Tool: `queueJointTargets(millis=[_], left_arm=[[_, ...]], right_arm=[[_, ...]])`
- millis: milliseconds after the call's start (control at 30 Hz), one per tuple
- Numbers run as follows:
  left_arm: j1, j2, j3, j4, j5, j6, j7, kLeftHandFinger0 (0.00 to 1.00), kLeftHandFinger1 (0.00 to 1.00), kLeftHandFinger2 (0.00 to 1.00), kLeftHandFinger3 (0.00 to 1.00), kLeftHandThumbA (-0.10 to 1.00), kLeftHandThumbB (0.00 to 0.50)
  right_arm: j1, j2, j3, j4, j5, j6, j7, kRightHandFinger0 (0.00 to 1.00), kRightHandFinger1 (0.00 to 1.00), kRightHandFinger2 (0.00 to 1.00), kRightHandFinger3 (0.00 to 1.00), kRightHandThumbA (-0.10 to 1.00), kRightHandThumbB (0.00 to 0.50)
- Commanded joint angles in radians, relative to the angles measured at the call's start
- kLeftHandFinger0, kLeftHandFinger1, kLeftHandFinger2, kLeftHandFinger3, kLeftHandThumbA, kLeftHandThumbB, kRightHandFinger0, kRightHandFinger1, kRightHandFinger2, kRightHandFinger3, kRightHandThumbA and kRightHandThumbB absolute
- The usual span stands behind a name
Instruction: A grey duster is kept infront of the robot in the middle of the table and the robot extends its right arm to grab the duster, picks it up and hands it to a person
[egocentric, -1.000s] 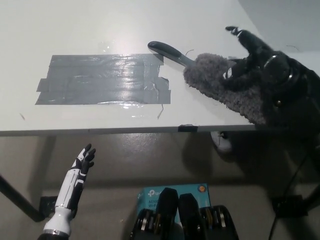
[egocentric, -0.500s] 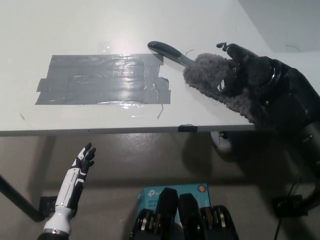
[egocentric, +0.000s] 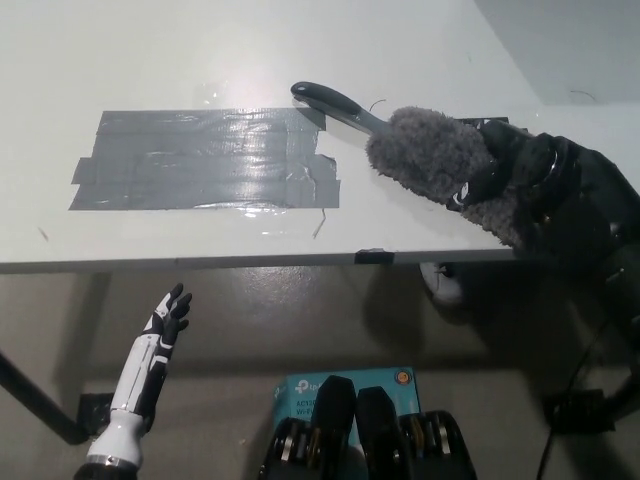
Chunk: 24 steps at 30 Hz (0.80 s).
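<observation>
My right hand (egocentric: 500, 165) wraps the duster (egocentric: 425, 155) at right of frame (grip unclear); I'd squeeze its fluffy head firmly.

My right hand (egocentric: 500, 165) lies low at the right side of the head view, black forearm running back toward the lower right corner. The wrist is bent inward and my fingers (egocentric: 478, 183) curl toward the left, partly hidden, so I cannot tell how far they have closed. My white left hand (egocentric: 168, 318) rests at lower left, forearm angled up from the bottom edge, fingers straight and slightly apart, holding nothing.
</observation>
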Motion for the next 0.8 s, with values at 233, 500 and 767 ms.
queueJointTargets(millis=[233, 500, 767], left_arm=[[-0.036, 0.017, -0.002, -0.021, 0.008, -0.037, -0.002, 1.0, 1.0, 1.0, 1.0, 1.0, 0.299], [-0.047, 0.015, -0.003, -0.023, 0.007, -0.034, -0.003, 1.0, 1.0, 1.0, 1.0, 1.0, 0.299], [-0.053, 0.017, 0.001, -0.008, 0.003, -0.054, 0.0, 1.0, 1.0, 1.0, 1.0, 1.0, 0.281]], right_arm=[[-0.029, 0.022, 0.017, 0.007, -0.007, -0.037, 0.044, 1.0, 1.0, 1.0, 1.0, 1.0, 0.5], [0.005, 0.046, -0.051, 0.02, 0.044, -0.115, -0.048, 0.81, 0.97, 0.9, 0.69, -0.08, 0.317], [0.016, 0.047, -0.126, 0.047, 0.067, -0.259, -0.166, 0.37, 0.59, 0.71, 1.0, -0.1, 0.16]])
